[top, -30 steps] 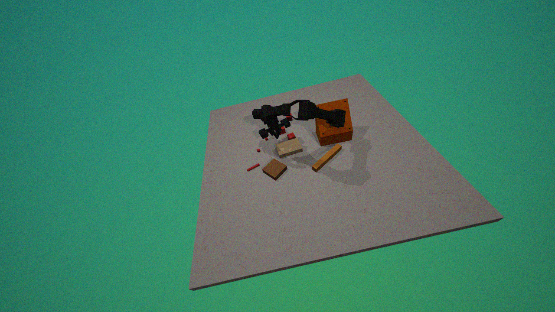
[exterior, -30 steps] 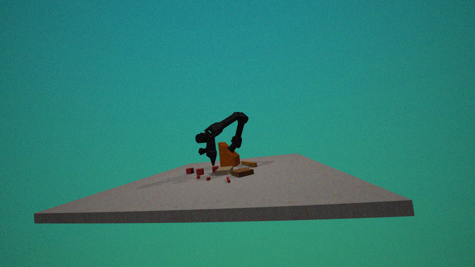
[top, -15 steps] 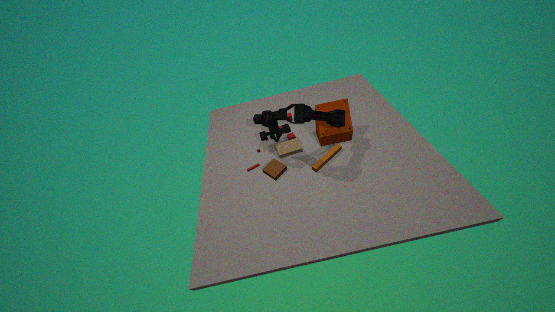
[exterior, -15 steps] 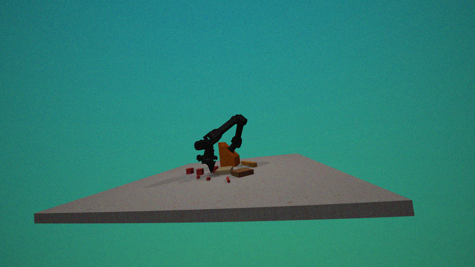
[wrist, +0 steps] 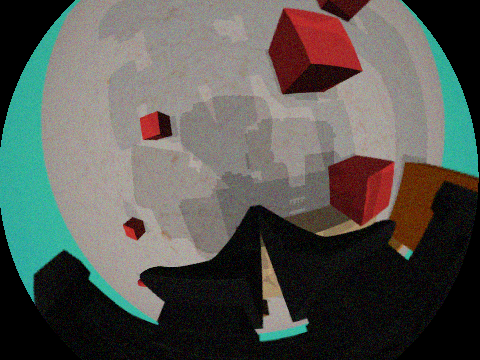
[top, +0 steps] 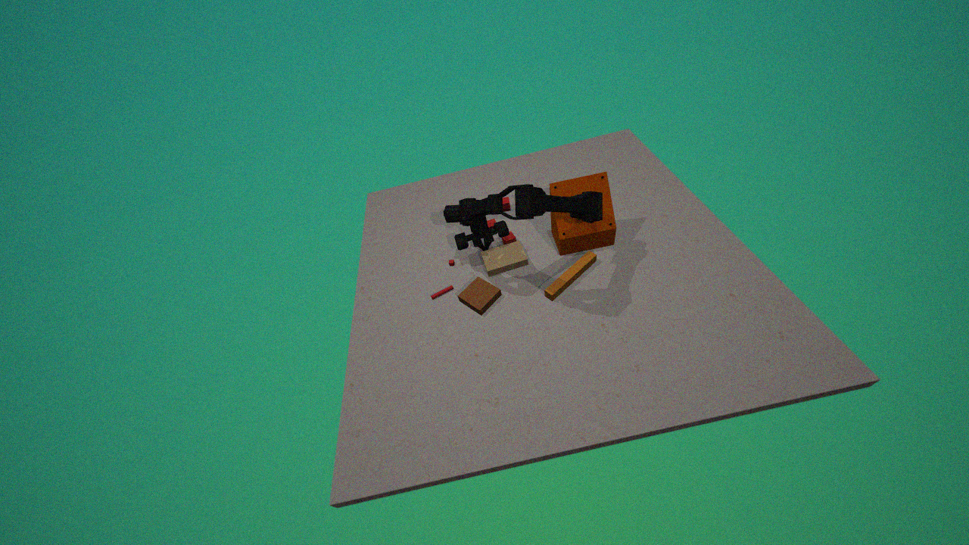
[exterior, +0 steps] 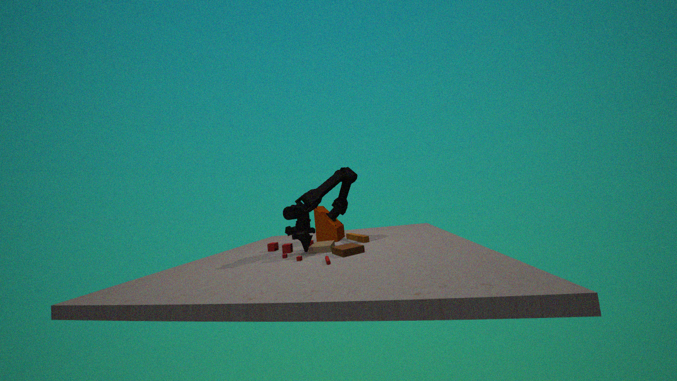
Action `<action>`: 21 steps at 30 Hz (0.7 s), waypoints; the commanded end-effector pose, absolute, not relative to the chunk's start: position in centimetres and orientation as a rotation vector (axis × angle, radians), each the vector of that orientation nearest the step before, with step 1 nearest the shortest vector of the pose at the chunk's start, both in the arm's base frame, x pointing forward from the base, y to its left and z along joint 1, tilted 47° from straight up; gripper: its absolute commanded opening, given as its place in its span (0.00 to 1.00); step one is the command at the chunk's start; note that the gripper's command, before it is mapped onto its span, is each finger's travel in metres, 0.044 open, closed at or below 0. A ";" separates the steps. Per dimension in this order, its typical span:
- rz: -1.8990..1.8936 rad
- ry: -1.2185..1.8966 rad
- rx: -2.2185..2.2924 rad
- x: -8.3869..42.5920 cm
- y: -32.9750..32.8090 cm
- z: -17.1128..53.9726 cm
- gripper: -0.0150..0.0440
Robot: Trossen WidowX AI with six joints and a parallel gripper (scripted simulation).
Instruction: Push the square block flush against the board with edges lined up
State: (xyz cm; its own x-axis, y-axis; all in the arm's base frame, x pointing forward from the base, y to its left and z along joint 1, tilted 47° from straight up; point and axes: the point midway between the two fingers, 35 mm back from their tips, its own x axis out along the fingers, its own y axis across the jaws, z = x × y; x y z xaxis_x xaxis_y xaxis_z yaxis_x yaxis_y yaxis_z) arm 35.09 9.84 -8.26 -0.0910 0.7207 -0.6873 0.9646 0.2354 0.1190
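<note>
The brown square block (top: pixel 478 294) (exterior: pixel 348 250) lies flat on the table, turned so that one corner points toward the board. The pale tan board (top: pixel 505 257) (exterior: pixel 322 245) lies flat behind it in the top view, with a small gap between them. The board shows only in part behind the fingers in the wrist view. My gripper (top: pixel 484 247) (exterior: pixel 306 251) (wrist: pixel 255 211) is shut and empty. It is low, close to the board's far left corner as the top view shows it. Whether the fingertips touch the board or the table, I cannot tell.
A yellow-orange bar (top: pixel 570 275) (exterior: pixel 357 237) lies beside the orange arm base (top: pixel 587 238) (wrist: pixel 416 197). Larger red cubes (exterior: pixel 272 246) (wrist: pixel 315 50) lie behind the board. Small red cubes (top: pixel 451 262) (wrist: pixel 155 125) and a red stick (top: pixel 441 291) (exterior: pixel 327 260) lie on the left.
</note>
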 end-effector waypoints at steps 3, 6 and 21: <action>-0.486 1.873 1.551 34.9 10.6 -7.5 0.25; -0.486 1.873 1.551 34.8 10.9 -7.1 0.25; -0.486 1.873 1.551 34.3 12.4 -5.5 0.25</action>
State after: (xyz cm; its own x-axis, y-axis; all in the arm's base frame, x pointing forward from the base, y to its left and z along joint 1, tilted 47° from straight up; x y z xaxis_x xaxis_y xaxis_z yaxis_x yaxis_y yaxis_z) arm 34.70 11.65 -5.85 -0.0806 0.7201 -0.6892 0.9658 0.2273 0.1245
